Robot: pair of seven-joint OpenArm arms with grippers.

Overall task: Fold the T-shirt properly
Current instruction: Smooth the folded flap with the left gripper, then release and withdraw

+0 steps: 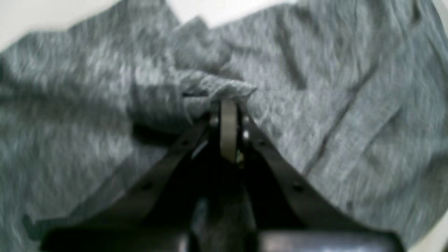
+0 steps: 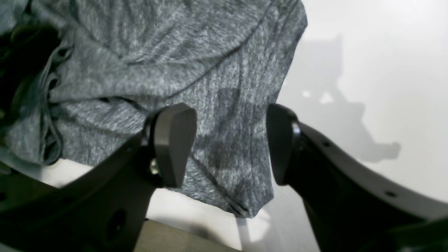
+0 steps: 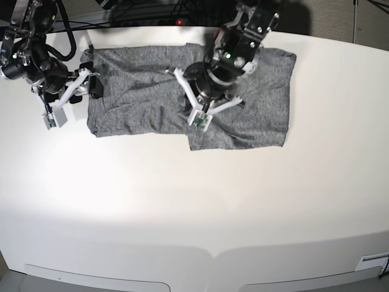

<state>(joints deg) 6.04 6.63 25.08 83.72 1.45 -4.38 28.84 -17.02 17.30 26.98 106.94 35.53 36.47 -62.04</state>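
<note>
The heather-grey T-shirt lies spread along the far part of the white table, with its near right section hanging lower than the left. In the left wrist view my left gripper is shut on a bunched fold of the T-shirt near the shirt's middle. In the right wrist view my right gripper stands open well above the T-shirt at its left end. One of its fingers is over cloth and the other is at the cloth's edge. Nothing is between its jaws.
The white table stretches wide in front of the shirt. Dark cables and equipment run behind the table's far edge. Both arms stand over the far half of the table.
</note>
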